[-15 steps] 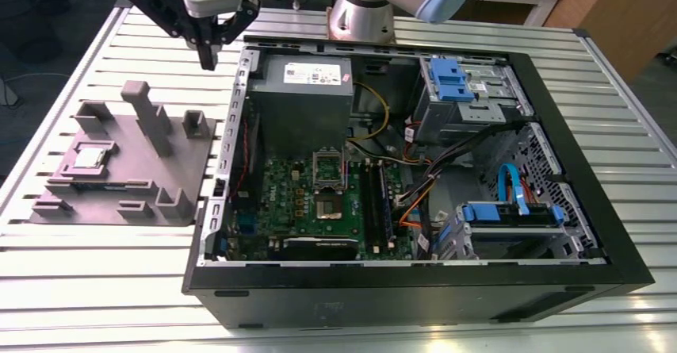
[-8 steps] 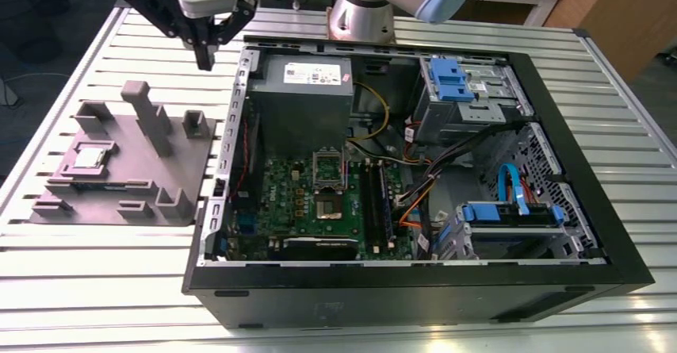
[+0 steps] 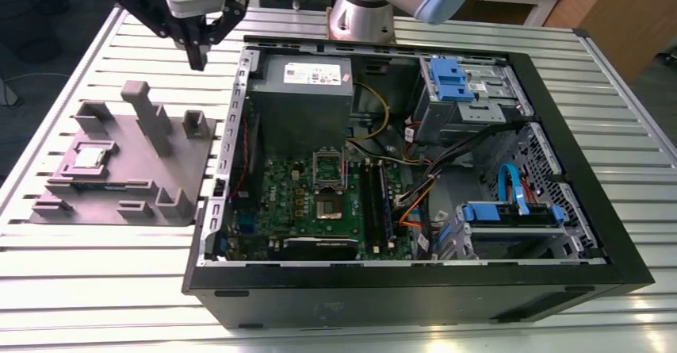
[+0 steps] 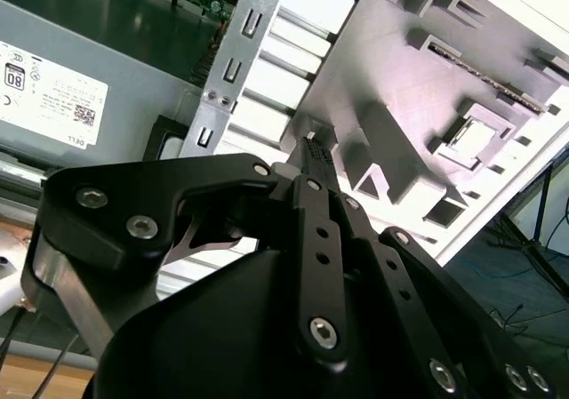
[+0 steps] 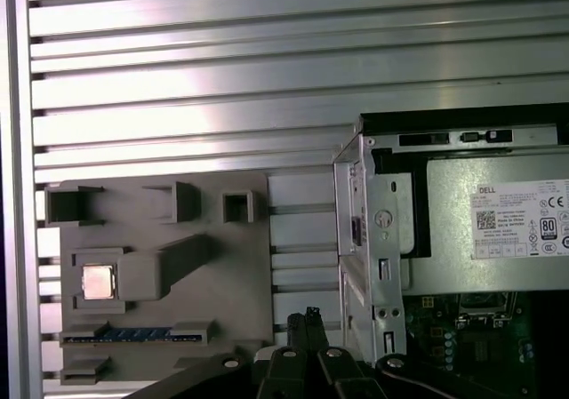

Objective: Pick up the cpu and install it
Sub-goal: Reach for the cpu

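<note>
Pincer (image 3: 196, 61): I see it clenched, empty, hovering near the holder block (image 3: 158, 174).
Cpu (image 3: 87, 158): seated in that block's recess.

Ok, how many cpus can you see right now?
1. The cpu lies in a square recess of the grey holder block, which rests on the slatted table beside the open computer case. Another could be hidden inside the case.

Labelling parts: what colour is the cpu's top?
Silvery-grey cpu, clearest in the first wrist view.
</note>
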Controlling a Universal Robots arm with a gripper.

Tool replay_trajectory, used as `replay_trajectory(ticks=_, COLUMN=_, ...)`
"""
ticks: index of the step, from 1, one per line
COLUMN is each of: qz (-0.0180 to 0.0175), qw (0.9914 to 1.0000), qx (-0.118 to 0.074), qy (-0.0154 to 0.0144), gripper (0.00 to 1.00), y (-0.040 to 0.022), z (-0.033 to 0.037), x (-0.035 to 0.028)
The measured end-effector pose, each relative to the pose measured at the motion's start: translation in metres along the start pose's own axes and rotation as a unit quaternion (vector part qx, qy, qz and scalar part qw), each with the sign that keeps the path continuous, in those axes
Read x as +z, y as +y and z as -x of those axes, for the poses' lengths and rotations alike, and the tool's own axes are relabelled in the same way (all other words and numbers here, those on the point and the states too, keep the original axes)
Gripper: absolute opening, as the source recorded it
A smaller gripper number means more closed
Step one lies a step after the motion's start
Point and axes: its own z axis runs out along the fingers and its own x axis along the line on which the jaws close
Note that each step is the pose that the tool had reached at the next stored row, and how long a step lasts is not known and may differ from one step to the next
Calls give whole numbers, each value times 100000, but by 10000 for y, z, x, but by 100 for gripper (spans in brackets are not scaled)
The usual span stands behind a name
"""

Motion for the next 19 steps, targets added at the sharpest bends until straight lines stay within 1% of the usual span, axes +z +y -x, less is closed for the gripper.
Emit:
replay_trajectory(ticks=2, qz=-16, qw=99999, qx=-8, qy=-346, gripper=10, y=-2, z=-30, x=1)
replay_trajectory(ticks=4, qz=-150, qw=99995, qx=-24, qy=-953, gripper=10, y=-4, z=-55, x=2)
replay_trajectory(ticks=5, qz=-190, qw=99994, qx=-28, qy=-1100, gripper=10, y=-5, z=-61, x=2)
replay_trajectory(ticks=6, qz=-205, qw=99993, qx=-30, qy=-1184, gripper=10, y=-5, z=-65, x=3)
replay_trajectory(ticks=14, qz=-207, qw=99992, qx=-35, qy=-1220, gripper=10, y=-5, z=-70, x=3)
replay_trajectory(ticks=19, qz=-206, qw=99992, qx=-35, qy=-1220, gripper=10, y=-7, z=-88, x=4)
